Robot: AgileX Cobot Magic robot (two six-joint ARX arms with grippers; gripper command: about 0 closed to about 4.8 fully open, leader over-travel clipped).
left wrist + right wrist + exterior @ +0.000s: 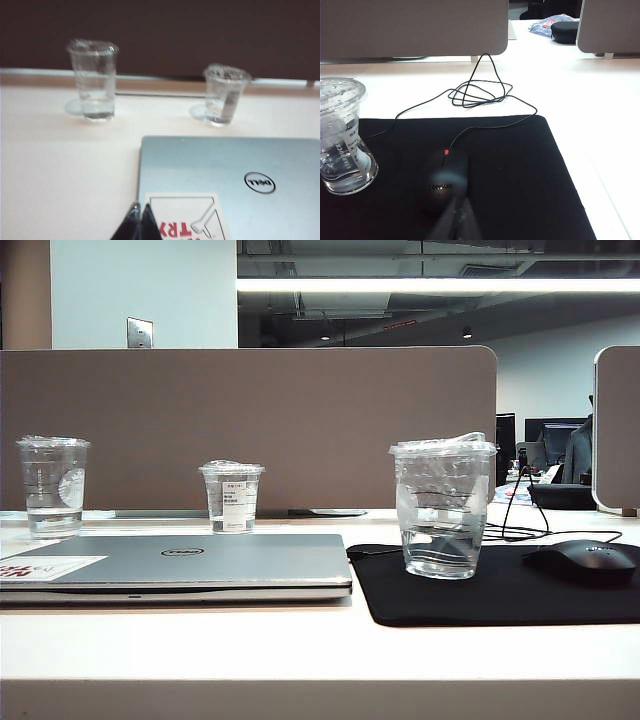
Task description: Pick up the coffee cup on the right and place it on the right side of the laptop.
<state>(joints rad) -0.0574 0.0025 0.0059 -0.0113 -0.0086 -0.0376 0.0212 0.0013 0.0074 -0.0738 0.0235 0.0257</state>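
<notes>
The coffee cup (441, 508), a tall clear tumbler with a crinkled lid and a little water, stands upright on the black mouse mat (470, 605), just right of the closed silver laptop (200, 562). Neither gripper shows in the exterior view. In the left wrist view my left gripper (139, 211) is shut and empty, its tips over the laptop's (235, 170) stickered corner. In the right wrist view my right gripper (460, 212) is shut and empty, well above the mat (520, 170), its tips overlapping the near end of the mouse in the picture, with the coffee cup (342, 137) off to one side.
A clear cup with a round sticker (52, 485) and a shorter labelled cup (231, 496) stand behind the laptop. A black mouse (585, 560) lies on the mat, its cable (480, 92) coiled behind. A brown partition (250, 420) closes the back of the desk.
</notes>
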